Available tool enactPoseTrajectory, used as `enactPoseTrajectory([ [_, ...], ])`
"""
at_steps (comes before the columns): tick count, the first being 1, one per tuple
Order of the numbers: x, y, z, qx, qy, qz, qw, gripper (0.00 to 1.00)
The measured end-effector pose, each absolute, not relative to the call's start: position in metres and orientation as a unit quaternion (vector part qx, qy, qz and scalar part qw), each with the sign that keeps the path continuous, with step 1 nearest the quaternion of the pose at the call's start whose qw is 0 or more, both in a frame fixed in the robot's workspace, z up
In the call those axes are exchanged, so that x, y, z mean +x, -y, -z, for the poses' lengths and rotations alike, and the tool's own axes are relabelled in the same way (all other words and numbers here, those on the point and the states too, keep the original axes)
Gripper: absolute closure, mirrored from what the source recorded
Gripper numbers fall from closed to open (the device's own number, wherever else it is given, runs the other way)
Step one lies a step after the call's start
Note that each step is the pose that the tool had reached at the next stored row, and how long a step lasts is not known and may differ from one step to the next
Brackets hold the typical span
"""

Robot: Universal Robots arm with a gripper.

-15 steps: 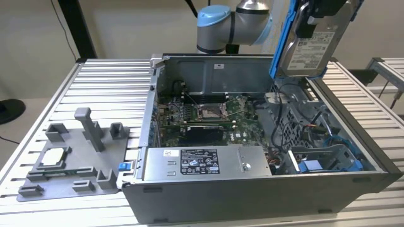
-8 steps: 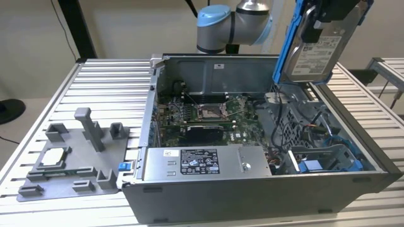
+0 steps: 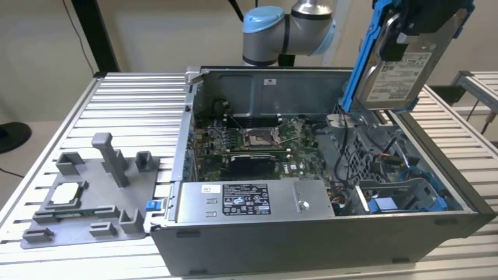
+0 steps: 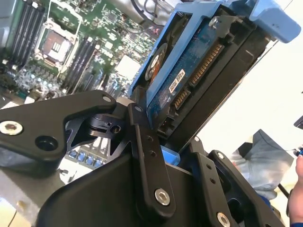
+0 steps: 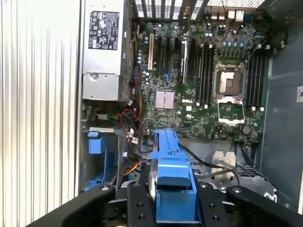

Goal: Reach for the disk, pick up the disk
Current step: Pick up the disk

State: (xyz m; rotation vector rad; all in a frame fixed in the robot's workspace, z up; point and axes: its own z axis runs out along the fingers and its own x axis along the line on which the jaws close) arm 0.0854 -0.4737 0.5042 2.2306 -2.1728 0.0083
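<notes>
The disk (image 3: 398, 74) hangs upright in the air above the far right corner of the open computer case (image 3: 311, 245), at the exterior view's upper right. Its white label faces the camera, and a bright blue bracket (image 3: 365, 52) runs along its edges. My gripper (image 3: 416, 32) is shut on the disk's upper part. The second wrist view shows the disk's blue circuit-board face (image 4: 189, 80) clamped between my black fingers (image 4: 144, 156). The bracket (image 5: 171, 175) also shows edge-on in the first wrist view, between the fingers (image 5: 137, 205), with the case far below.
Inside the case lie the motherboard (image 3: 257, 140), a grey power-supply box (image 3: 249, 201) with a black-and-white label, and a blue drive bay (image 3: 400, 195). On the slatted table (image 3: 125, 93), at the exterior view's left, a grey fixture (image 3: 90, 198) holds a small silver chip (image 3: 66, 192). A person's hand (image 4: 298, 189) is nearby.
</notes>
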Motion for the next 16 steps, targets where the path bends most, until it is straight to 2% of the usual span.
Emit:
enactPoseTrajectory([
  [16, 0.088, 0.512, -0.504, 0.716, 0.698, -0.002, 0.014, 1.0],
])
